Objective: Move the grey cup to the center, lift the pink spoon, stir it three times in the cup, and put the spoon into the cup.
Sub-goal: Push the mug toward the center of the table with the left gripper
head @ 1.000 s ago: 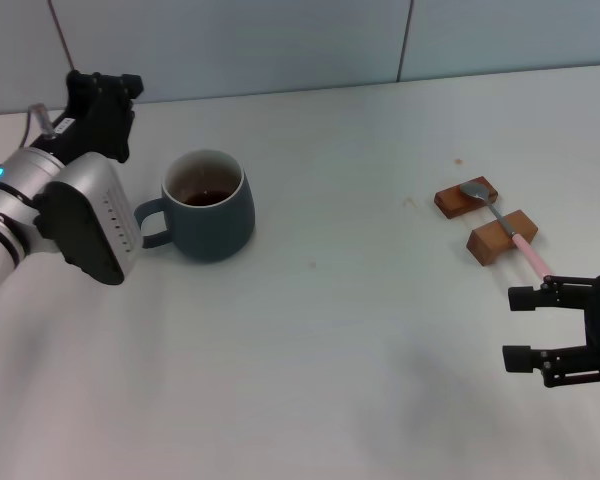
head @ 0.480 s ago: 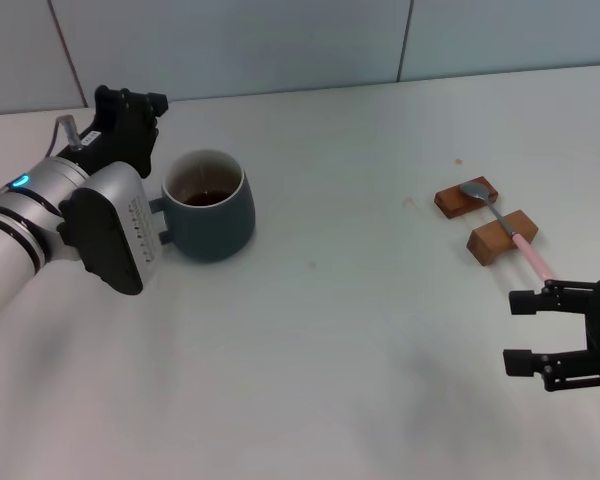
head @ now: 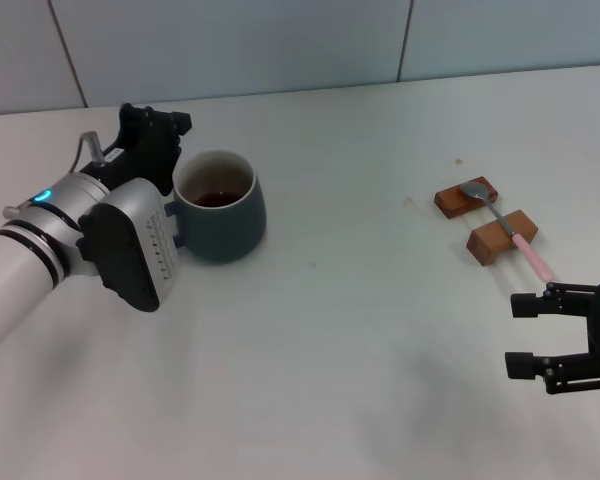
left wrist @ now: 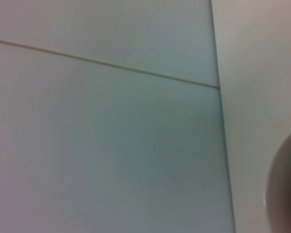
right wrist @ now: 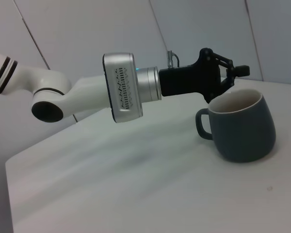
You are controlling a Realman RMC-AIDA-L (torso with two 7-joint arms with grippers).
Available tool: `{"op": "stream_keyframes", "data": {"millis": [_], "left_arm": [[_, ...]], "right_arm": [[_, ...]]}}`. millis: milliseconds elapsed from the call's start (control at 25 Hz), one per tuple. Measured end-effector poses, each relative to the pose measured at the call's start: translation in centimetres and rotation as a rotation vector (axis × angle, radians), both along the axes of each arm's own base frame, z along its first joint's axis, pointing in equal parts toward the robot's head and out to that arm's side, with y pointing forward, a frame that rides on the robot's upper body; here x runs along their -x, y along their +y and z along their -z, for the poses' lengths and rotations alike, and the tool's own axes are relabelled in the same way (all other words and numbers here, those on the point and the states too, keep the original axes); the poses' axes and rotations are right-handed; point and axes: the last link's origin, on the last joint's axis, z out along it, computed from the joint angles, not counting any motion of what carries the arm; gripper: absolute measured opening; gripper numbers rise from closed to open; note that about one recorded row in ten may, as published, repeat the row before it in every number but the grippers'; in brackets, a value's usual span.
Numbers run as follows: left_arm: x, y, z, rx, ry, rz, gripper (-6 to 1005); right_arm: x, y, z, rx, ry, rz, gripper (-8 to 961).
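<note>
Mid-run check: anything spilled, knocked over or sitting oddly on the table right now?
Nothing stands out. The grey cup is upright with its dark liquid inside, no spill around it; the left gripper is at its handle side. The pink spoon lies across the two wooden blocks, untouched. The right gripper hovers open nearby.

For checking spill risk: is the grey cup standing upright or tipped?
Upright. The grey cup sits flat on the table, its rim level, with dark liquid inside.

Blue-grey cup (head: pixel 220 208) with white inside, pink-handled spoon (head: pixel 510 229), brown blocks (head: pixel 467 196).
</note>
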Motion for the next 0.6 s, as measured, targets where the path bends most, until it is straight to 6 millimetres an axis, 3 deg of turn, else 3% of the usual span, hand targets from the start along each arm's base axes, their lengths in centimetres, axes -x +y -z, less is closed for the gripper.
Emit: {"op": "stream_keyframes", "data": {"millis": [600], "left_arm": [[-1.3, -1.7, 2.5, 0.111, 0.012, 0.065, -2]], "right_arm": [[-0.2, -0.5, 0.0, 0.011, 0.005, 0.004, 798]]}}
